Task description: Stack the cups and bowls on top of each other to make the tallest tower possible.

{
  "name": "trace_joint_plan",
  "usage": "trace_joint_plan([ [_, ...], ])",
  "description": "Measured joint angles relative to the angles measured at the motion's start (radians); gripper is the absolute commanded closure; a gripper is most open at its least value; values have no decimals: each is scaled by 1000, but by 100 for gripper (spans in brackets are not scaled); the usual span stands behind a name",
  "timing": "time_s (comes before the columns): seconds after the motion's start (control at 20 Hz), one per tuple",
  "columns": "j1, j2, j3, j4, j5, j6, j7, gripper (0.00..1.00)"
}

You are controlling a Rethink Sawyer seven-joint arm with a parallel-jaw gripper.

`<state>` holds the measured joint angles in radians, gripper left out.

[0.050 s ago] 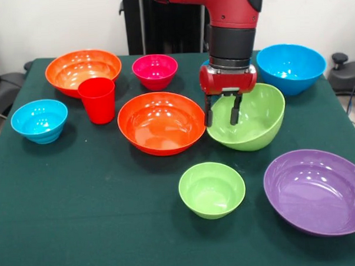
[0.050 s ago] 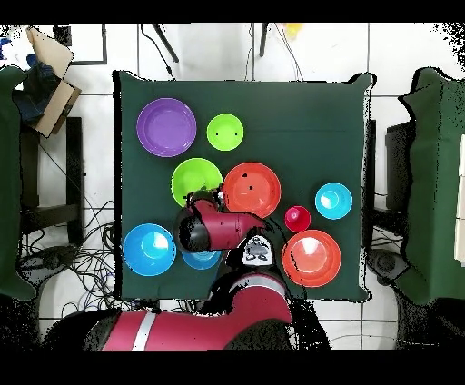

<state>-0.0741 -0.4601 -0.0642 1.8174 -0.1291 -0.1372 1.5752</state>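
**Hand at the tilted green bowl, nothing stacked yet**

The counter (image 1: 81,231) carried every piece apart; no tower had been started. The purple bowl (image 1: 318,190) sat at the near corner, close beside the little green one. One orange bowl (image 1: 161,122) lay in the middle, the other orange bowl (image 1: 83,70) at the far side. The big green bowl (image 1: 253,119) was tipped up on its side, just beside the middle orange one, and the hand (image 1: 222,110) hung at its raised rim with fingers spread, one seemingly inside and one outside, not visibly pinching. The large blue bowl (image 1: 291,68) stood behind it. Smaller were the little green bowl (image 1: 212,189), the small blue bowl (image 1: 39,120), the pink bowl (image 1: 155,71) and the red cup (image 1: 97,99).

The likely risk: a thin, glossy rim could slip from the fingers, letting the tilted bowl rock back or knock the orange bowl.
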Motion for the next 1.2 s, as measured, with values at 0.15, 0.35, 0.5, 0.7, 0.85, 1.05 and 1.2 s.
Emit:
trace_joint_plan([
  [0.15,4,1,-3,0,0,0,0,0],
  [0.35,6,2,-5,0,0,0,0,0],
  [0.5,6,2,-5,0,0,0,0,0],
  [0.7,11,0,-9,3,0,0,0,0],
  [0.85,17,-8,-13,10,0,0,0,0],
  [1.05,28,-32,-13,26,0,0,0,0],
  [1.2,38,-65,-13,47,0,2,0,0],
])
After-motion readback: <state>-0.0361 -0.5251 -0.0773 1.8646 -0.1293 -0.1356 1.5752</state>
